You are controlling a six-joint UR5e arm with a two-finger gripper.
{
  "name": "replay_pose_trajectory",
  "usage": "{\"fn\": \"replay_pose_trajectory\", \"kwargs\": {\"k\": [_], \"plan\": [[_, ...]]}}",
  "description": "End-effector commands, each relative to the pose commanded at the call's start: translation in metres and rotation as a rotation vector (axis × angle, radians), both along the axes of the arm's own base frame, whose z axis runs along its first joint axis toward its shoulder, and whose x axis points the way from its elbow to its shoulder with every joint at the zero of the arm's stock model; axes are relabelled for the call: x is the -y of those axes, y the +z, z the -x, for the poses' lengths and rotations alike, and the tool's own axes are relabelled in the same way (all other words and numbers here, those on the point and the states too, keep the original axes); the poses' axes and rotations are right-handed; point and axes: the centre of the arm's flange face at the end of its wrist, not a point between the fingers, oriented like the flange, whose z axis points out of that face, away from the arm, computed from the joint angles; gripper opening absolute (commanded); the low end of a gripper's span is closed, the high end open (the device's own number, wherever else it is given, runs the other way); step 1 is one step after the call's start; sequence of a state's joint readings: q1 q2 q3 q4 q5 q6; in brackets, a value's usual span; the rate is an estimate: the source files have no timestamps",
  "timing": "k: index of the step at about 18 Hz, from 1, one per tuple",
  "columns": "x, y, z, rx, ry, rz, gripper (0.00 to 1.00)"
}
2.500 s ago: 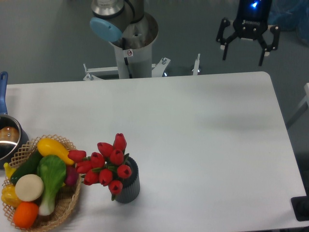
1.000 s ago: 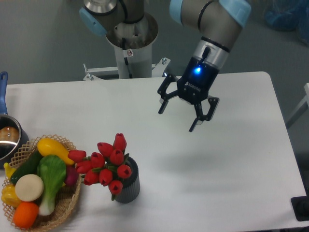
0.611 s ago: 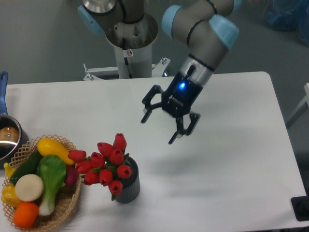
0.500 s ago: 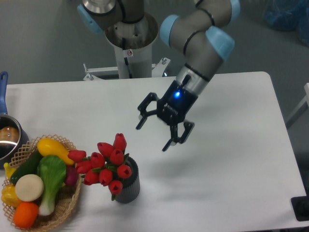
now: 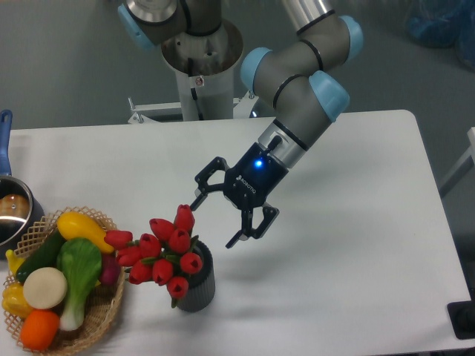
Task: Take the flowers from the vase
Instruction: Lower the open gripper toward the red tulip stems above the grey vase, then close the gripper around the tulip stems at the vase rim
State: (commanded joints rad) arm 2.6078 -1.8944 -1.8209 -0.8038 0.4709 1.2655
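Your claw [image 5: 214, 219] hangs with fingers spread apart, at about 2 o'clock from the flowers [image 5: 162, 252], possibly grazing the top bud. Flowers sit in the vase [image 5: 197, 282] on the worktop [image 5: 349, 222].

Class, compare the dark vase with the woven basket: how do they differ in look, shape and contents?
The vase is dark grey, ribbed and tall; the basket is tan, woven, wide and shallow. The vase holds the red flowers; the basket holds mixed vegetables. Both stand on the white table, side by side.
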Motion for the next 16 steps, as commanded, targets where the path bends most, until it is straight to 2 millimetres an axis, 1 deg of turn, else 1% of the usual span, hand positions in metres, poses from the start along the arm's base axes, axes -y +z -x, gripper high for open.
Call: {"fn": "replay_pose_trajectory", "kwargs": {"k": [3,5,8,9,16], "plan": [[-0.009,0.001,0.0,-0.012,-0.014,-0.009,1.0],[-0.021,-0.006,0.004,-0.015,-0.028,-0.011,1.0],[-0.04,-0.01,0.008,-0.016,-0.051,-0.024,1.0],[-0.042,-0.011,0.007,-0.013,-0.056,-0.026,1.0],[-0.045,-0.014,0.001,-0.004,-0.067,-0.034,1.0]]}}
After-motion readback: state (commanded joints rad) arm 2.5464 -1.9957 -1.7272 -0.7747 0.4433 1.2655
